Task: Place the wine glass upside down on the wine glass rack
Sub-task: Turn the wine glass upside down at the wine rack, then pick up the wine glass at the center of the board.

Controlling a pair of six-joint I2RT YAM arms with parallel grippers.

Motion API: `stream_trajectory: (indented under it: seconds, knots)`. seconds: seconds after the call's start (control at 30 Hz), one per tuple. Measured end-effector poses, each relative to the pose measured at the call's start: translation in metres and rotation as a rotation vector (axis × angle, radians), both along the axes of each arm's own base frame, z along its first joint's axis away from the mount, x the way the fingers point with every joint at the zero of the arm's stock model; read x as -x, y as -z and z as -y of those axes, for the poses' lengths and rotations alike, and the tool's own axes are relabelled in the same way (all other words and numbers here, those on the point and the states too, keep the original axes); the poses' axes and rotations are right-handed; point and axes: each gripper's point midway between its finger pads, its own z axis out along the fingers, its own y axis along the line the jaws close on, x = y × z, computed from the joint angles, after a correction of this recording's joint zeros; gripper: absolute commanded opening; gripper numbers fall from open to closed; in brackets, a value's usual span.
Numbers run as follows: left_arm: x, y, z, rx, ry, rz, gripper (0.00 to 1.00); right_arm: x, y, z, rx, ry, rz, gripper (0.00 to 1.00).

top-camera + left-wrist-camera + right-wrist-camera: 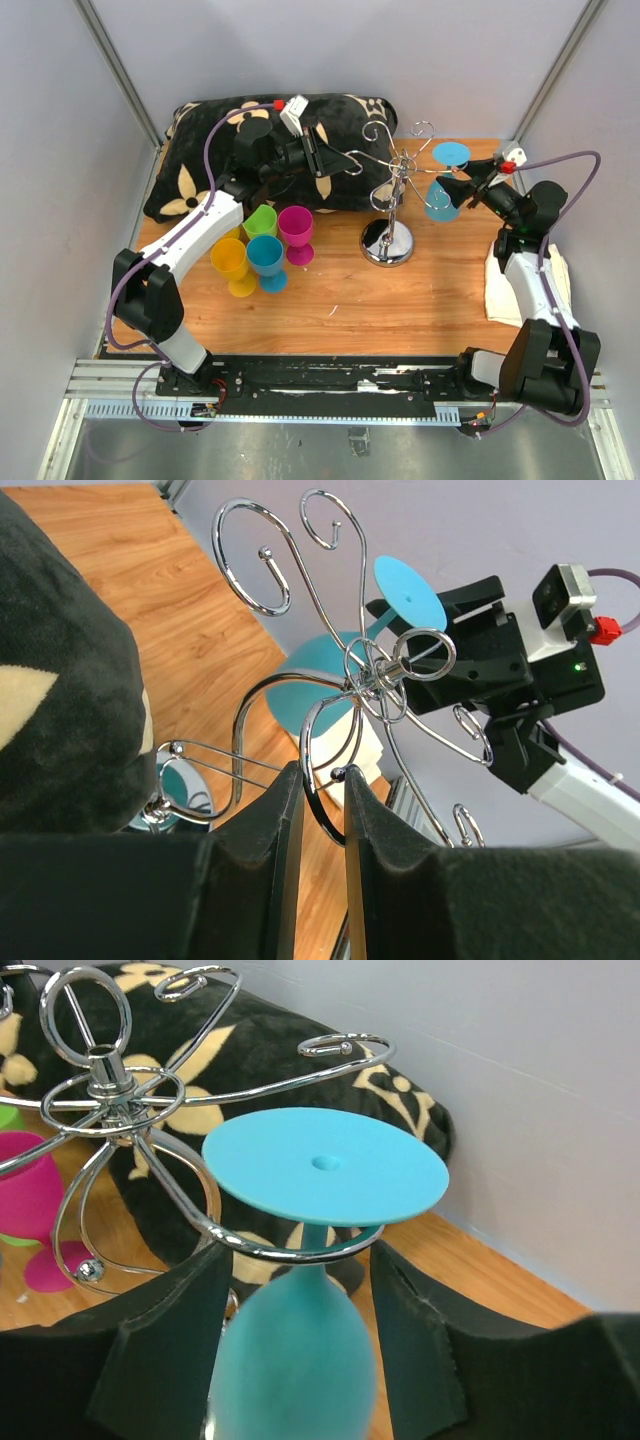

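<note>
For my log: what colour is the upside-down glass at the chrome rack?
Turquoise plastic wine glass; best in right wrist view.

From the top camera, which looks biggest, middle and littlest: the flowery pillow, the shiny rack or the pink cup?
1. flowery pillow
2. shiny rack
3. pink cup
The rack's top sits nearer the camera, which may enlarge it.

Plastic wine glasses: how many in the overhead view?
5. On the wooden table left of the chrome wire rack: yellow plastic glass, teal glass, green glass, magenta glass. The light-blue glass hangs upside down from it. Others may be hidden.
</note>
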Motion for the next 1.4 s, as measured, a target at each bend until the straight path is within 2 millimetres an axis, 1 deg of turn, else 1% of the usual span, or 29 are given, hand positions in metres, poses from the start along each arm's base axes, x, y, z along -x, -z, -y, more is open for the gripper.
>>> stream_trajectory:
  seconds: [0.17,0.23,0.4,0.53,0.67,0.73,0.93,1.1,1.13,1.23,1.3,1.4]
  knots:
    - [0.0,0.0,0.0,0.0,0.001,0.0,0.02,0.008,-0.004,0.009,0.045,0.086,0.002,0.78]
    - [0.0,0.0,0.0,0.0,0.001,0.0,0.02,0.011,-0.001,0.015,0.058,0.137,-0.012,0.82]
    - [0.0,0.0,0.0,0.001,0.001,0.0,0.05,0.024,0.015,0.03,0.062,0.265,-0.08,0.86]
    - [0.002,-0.001,0.003,0.001,0.003,0.001,0.12,0.039,0.016,0.04,0.034,0.364,-0.118,0.88]
    - [0.002,-0.003,0.009,-0.001,0.005,-0.001,0.22,0.059,0.01,0.049,-0.023,0.457,-0.158,0.89]
    - [0.001,-0.003,0.009,-0.004,0.003,-0.005,0.28,0.07,0.012,0.051,-0.054,0.494,-0.182,0.9]
    - [-0.001,-0.002,0.009,-0.023,-0.009,0.007,0.41,0.105,0.037,0.057,-0.134,0.594,-0.289,0.92]
    - [-0.004,0.002,0.008,-0.047,-0.026,0.003,0.52,0.126,0.051,0.059,-0.171,0.648,-0.363,0.93]
    - [-0.005,0.003,0.007,-0.052,-0.031,0.003,0.54,0.13,0.055,0.059,-0.182,0.658,-0.385,0.95]
    - [-0.008,0.005,0.005,-0.071,-0.05,0.001,0.68,0.14,0.069,0.054,-0.202,0.67,-0.456,1.0]
    - [-0.01,0.005,0.004,-0.083,-0.063,0.004,0.76,0.146,0.076,0.047,-0.201,0.658,-0.496,0.98]
    - [-0.011,0.006,0.0,-0.098,-0.086,0.0,0.83,0.156,0.089,0.036,-0.172,0.63,-0.558,0.98]
